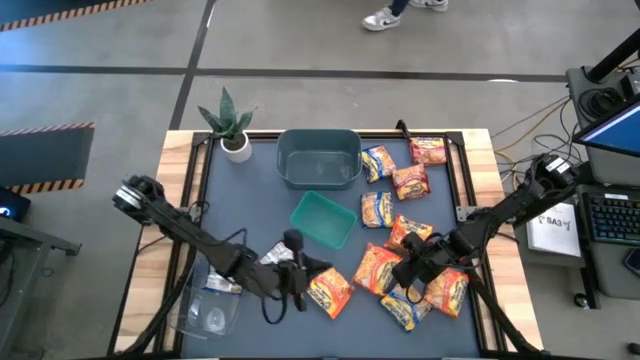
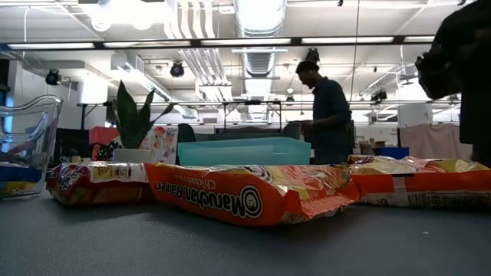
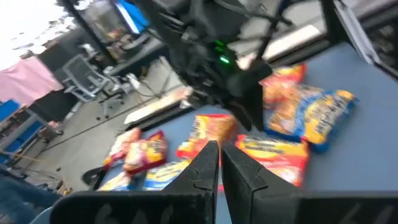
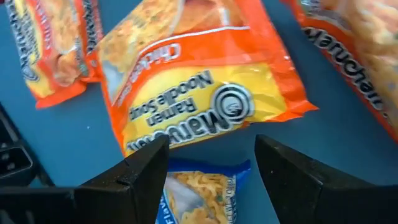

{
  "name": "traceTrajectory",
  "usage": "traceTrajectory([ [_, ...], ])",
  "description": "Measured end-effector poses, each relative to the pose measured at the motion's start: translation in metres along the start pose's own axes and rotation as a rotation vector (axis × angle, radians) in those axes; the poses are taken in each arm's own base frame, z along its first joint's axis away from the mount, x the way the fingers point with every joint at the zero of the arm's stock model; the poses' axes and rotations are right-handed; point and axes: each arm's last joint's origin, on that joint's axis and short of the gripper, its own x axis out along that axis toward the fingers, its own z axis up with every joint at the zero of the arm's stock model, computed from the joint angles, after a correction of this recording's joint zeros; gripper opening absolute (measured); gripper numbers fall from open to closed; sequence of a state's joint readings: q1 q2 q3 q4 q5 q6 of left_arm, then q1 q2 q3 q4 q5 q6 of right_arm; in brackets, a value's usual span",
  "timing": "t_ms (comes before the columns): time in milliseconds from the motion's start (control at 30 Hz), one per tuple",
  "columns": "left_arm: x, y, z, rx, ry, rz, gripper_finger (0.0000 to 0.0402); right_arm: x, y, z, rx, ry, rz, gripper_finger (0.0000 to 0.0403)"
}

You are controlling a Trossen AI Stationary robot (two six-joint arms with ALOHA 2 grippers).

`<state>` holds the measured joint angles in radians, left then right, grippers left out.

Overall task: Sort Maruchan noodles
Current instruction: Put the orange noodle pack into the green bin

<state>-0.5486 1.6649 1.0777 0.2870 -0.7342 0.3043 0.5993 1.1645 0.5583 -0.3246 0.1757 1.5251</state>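
The right end effector [image 1: 418, 272], fingers wide and empty, hangs over an orange Maruchan packet [image 4: 199, 87] at five o'clock; the left end effector [image 3: 219, 163] is pinched closed.

Dark blue mat [image 1: 250, 200] covers tabletop, wooden border [image 1: 175, 200] showing along sides. Grey-teal tub [image 1: 319, 157] at far middle of mat, upright. Small green square tray [image 1: 323, 219] just in front of tub, turned at angle, apart from it. Potted plant [image 1: 231, 126] in white pot at far left corner (spiky green leaves). Clear plastic container [image 1: 207, 305] at near left edge. Keyboard [image 1: 612, 216] and laptop [image 1: 612, 130] on side desk at right. Person [image 2: 326, 113] stands in room beyond table.
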Motion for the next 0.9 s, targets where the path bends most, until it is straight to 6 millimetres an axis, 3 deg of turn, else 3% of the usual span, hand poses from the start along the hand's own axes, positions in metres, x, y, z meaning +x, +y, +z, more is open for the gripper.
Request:
traceTrajectory([
  [233, 0.031, -0.022, -0.005, -0.072, 0.032, -0.113, 0.0001, -0.005, 0.010, -0.004, -0.094, -0.012, 0.036, 0.0226],
  [500, 0.063, -0.048, -0.014, -0.022, 0.140, -0.157, 0.0001, -0.014, 0.023, -0.011, -0.102, -0.041, 0.085, 0.0239],
  [767, 0.085, -0.055, -0.032, -0.064, 0.193, -0.166, 0.0001, -0.019, 0.024, -0.030, -0.089, -0.091, 0.110, 0.0239],
  [900, 0.089, -0.058, -0.031, -0.102, 0.190, -0.170, 0.0001, -0.022, 0.022, -0.038, -0.091, -0.135, 0.119, 0.0235],
])
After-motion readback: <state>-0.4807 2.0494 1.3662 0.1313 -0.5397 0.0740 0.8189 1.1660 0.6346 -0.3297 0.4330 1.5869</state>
